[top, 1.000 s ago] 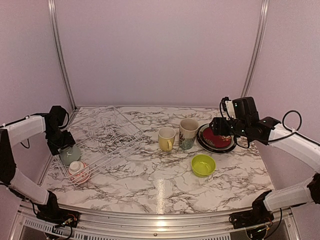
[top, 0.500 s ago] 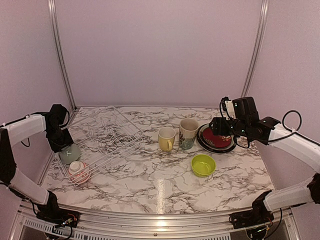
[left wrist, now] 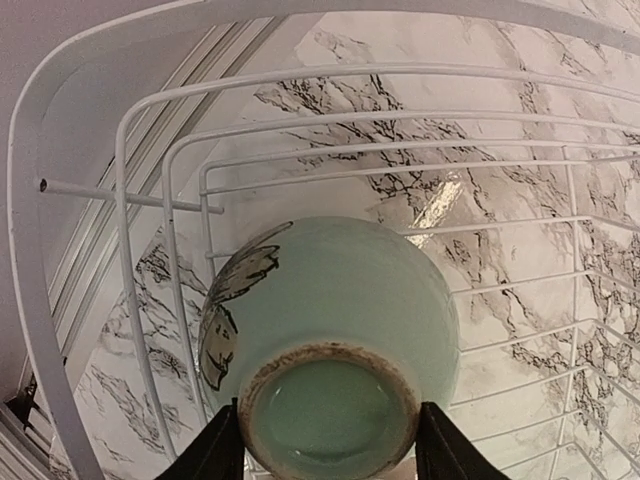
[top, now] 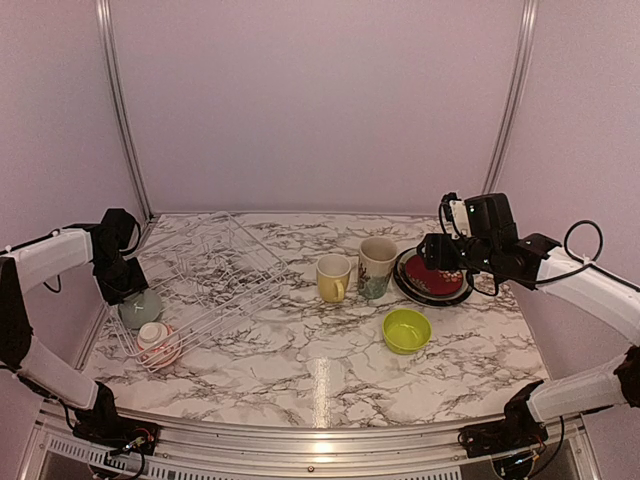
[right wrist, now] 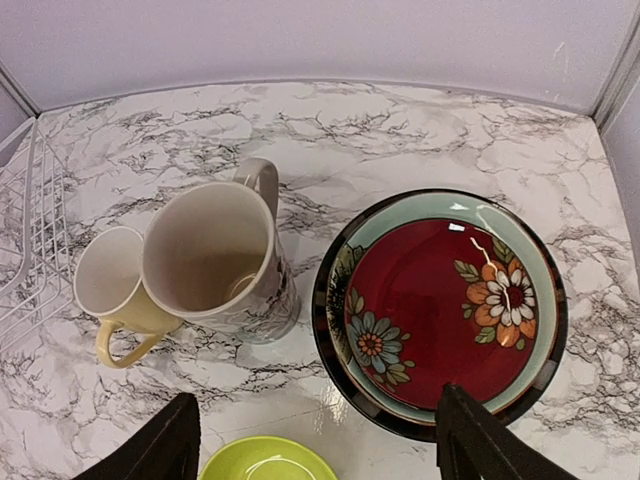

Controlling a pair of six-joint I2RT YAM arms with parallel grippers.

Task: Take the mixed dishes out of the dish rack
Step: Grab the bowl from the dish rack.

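— So, far left first: what is the left gripper doing?
— It's down inside the dish rack. Its fingers press against either side of the foot ring of an upturned pale green bowl. The hold is narrow, on that ring only.
— Any room around it?
— Little. Rack wires curve round the bowl on its left and far sides. The rack's left end sits at the left edge of the marble surface, close to the wall rail. Toward the near edge, in the same end of the rack, sits a red-patterned bowl. It is close to the green one, but I can't tell whether they touch.
— And moving right?
— A broad stretch of bare marble runs from the rack's near side to a lime-green bowl. Behind that stretch, a yellow mug and a taller beige mug stand upright, side by side.
— Right side?
— A stack of plates, a red floral one on top, lies just right of the beige mug, near the right wall. The right gripper hovers above it, jaws wide, holding nothing.
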